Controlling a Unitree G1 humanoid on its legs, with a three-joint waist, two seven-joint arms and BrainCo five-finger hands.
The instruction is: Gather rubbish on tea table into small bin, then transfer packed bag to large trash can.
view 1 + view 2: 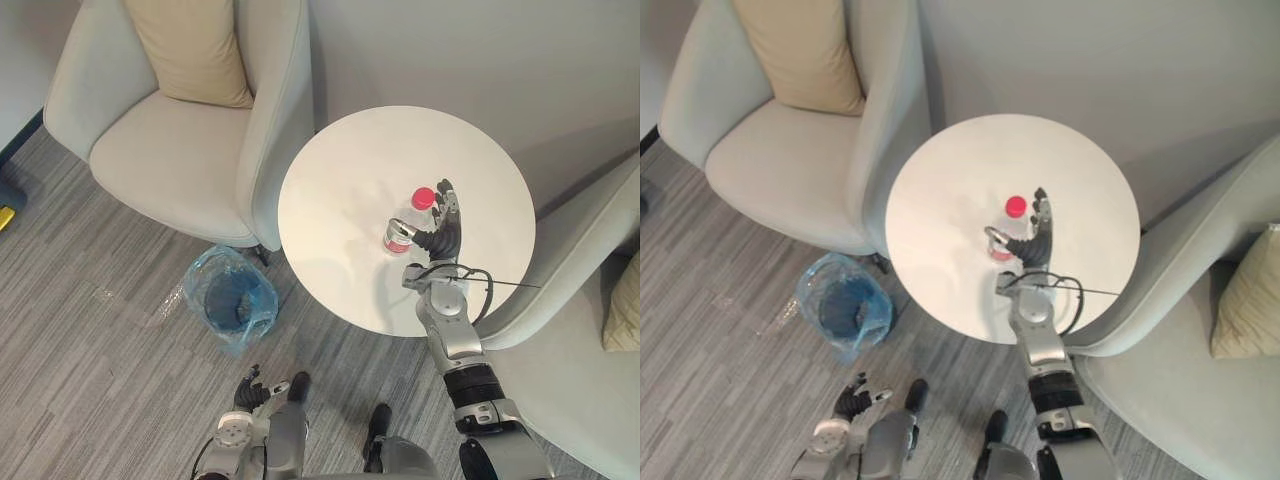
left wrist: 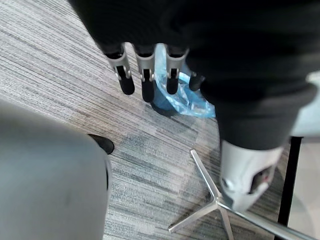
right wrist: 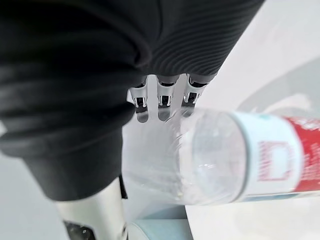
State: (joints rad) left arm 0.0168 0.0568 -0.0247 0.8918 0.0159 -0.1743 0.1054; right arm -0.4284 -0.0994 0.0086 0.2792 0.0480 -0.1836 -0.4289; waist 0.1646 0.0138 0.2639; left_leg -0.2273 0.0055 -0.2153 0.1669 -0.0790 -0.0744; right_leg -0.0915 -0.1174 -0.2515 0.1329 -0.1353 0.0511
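Right hand [image 1: 442,232] reaches over the round white tabletop [image 1: 340,170] with its fingers straight and held apart from the thumb, not curled round anything. Its palm faces the bottle [image 1: 408,222]. The bottle is clear plastic with a red cap [image 1: 424,197] and stands near the middle of the tabletop, just beside the hand on the robot's left, close against the palm. Whether they touch cannot be told. Its label [image 3: 280,160] is a white and red band with a red square outline on the white part.

Left hand [image 1: 250,393] hangs low above the grey striped floor [image 1: 90,330], fingers loose and holding nothing. The small bin [image 1: 232,300], lined with a blue bag, stands on the floor between the tabletop and a pale armchair [image 1: 170,150], well apart from the bottle.
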